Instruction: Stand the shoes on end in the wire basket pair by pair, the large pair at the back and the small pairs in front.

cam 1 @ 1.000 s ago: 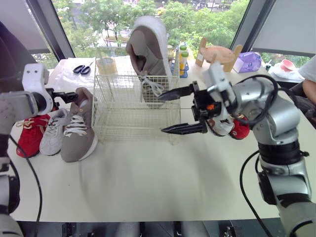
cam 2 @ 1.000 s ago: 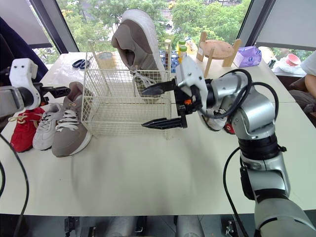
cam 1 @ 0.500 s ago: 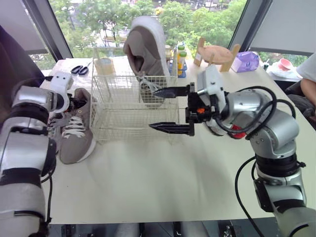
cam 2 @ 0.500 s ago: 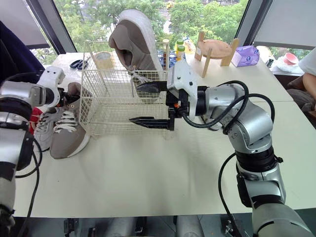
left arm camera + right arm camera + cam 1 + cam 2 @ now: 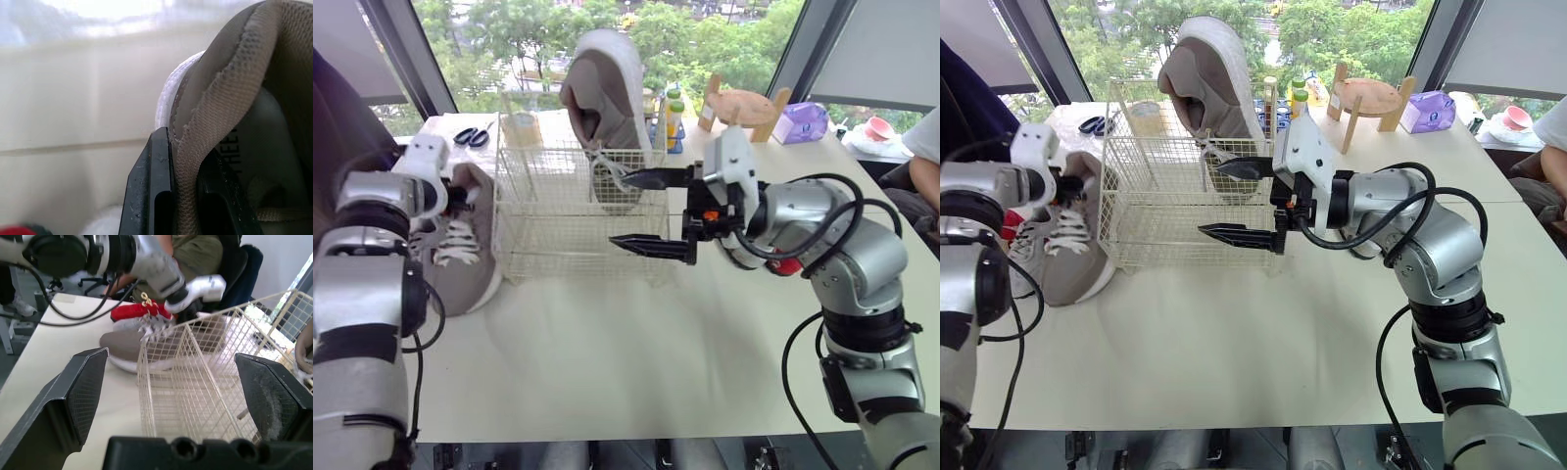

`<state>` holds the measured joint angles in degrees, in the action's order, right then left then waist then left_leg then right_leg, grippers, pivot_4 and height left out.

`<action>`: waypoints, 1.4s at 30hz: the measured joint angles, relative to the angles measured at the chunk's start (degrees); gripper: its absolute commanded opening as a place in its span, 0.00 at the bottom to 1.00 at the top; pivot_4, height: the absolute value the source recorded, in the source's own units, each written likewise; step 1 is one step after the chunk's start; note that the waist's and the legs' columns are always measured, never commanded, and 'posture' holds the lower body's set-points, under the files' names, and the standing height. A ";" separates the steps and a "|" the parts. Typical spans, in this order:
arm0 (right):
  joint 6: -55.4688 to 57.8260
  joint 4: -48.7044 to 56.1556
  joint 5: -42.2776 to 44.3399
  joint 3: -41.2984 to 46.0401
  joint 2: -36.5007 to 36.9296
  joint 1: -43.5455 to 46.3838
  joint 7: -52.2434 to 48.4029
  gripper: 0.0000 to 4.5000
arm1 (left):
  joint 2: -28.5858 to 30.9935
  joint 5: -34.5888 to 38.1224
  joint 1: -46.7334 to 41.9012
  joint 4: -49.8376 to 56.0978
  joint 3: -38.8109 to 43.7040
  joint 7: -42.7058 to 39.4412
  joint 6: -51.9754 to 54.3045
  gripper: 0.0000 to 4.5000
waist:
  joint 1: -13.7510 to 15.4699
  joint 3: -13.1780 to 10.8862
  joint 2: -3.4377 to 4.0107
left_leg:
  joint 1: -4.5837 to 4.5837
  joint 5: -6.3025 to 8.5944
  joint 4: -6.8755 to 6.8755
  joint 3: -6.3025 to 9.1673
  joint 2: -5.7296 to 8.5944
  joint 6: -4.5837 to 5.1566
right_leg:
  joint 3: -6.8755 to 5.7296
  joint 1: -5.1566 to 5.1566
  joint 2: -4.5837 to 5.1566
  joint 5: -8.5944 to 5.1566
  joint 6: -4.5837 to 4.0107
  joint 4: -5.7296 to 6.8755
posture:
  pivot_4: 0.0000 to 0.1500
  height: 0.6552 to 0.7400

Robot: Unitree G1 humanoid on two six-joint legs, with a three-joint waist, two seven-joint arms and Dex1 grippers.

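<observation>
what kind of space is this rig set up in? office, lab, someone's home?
Probably an office or lab workspace, not a home: a long white table set against tall windows with trees outside, a person apparently seated in a black office chair, and desk clutter like scissors.

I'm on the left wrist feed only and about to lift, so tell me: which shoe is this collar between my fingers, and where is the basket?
Observer: It's the large taupe shoe, lying sole-down on the table just left of the wire basket.
Operator: What's in the basket?
Observer: The matching taupe shoe stands toe-down at the back.
Operator: And the right arm?
Observer: The right end effector is open and empty, by the basket's right end.
</observation>
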<state>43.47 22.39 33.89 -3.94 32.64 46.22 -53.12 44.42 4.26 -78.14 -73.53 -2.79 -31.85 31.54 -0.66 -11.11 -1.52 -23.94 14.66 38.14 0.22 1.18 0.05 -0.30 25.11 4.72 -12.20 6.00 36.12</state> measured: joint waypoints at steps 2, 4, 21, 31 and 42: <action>0.04 -0.82 0.31 0.52 0.31 0.12 -0.09 1.00 | 2.41 0.20 -3.00 2.93 2.08 -0.42 0.80 0.02 | -0.05 0.01 -0.04 | -0.39 0.00 0.07 0.02 0.00 -0.01 | 0.00 0.32 0.01 0.02 0.01 0.01 | 1.00 1.00; 0.57 -2.61 1.84 1.29 0.28 0.83 -0.21 1.00 | 5.02 1.27 -5.67 8.52 5.09 0.19 3.92 0.02 | -0.23 0.00 -0.04 | -0.45 0.00 0.06 0.01 -0.01 0.00 | 0.00 0.38 0.03 0.02 0.01 -0.02 | 1.00 1.00; 1.35 -9.16 5.20 3.03 0.02 6.49 -0.81 1.00 | -13.98 12.93 -1.99 59.69 27.75 27.38 -11.73 0.02 | 1.27 0.05 -0.01 | -0.25 -0.03 0.09 -0.02 0.09 -0.05 | -0.01 0.30 0.31 0.05 0.03 0.02 | 1.00 1.00; 2.54 -7.74 5.61 3.16 -0.03 6.39 2.82 1.00 | -25.16 9.55 3.60 51.94 24.39 32.92 -25.64 0.02 | 1.25 0.04 -0.02 | -0.34 -0.04 0.09 -0.04 0.08 -0.05 | -0.02 0.30 0.27 0.05 0.03 0.02 | 1.00 1.00; 2.54 -5.44 5.99 3.78 0.01 5.35 6.06 1.00 | -27.98 6.38 6.22 44.29 18.99 31.17 -34.81 0.02 | 1.22 0.05 -0.02 | -0.33 -0.04 0.10 -0.05 0.10 -0.04 | -0.03 0.29 0.23 0.05 0.03 0.01 | 1.00 1.00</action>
<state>46.01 16.94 39.87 -0.16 32.64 51.57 -47.06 16.44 10.64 -71.92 -29.24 16.20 -0.68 -3.27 0.56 -11.06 -1.53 -24.27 14.62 38.23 0.17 1.28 0.01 -0.32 25.40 4.95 -12.15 6.03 36.13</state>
